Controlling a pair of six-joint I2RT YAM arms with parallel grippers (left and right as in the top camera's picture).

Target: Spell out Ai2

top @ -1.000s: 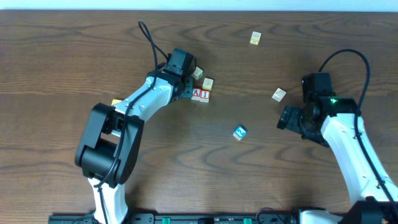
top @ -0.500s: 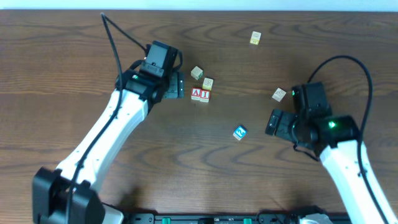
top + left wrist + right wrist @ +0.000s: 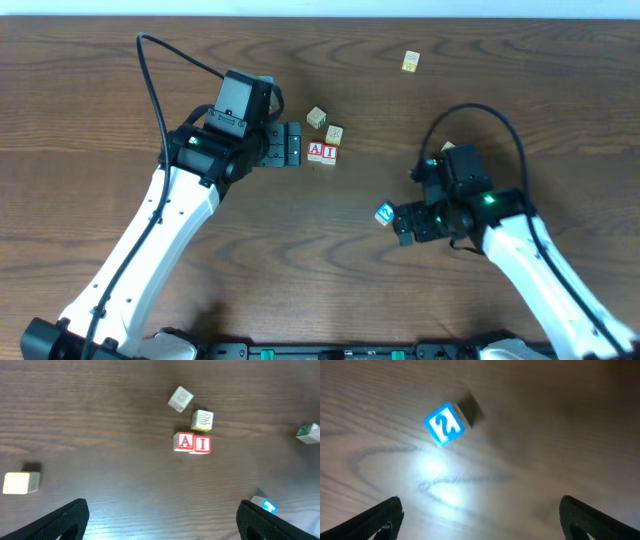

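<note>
two red blocks, the a block (image 3: 316,152) and i block (image 3: 329,152), touch mid-frame on the desk (image 3: 120,80). one blue 2 block (image 3: 385,213) lies lower right, just beside the right hand (image 3: 404,224). three tan blocks (image 3: 316,117) sit above the red pair. left hand (image 3: 295,145) and right hand both spread wide, empty.

A robotics lab bench, not a home or shop; a dark wood-grain table (image 3: 80,90) has white robot arms (image 3: 160,230) rising from a black rail (image 3: 330,350) along its near edge; cables (image 3: 470,106) loop overhead; letter blocks (image 3: 322,152) lie scattered toward the far edge; a bare pale wall (image 3: 320,6) lies beyond it.
</note>
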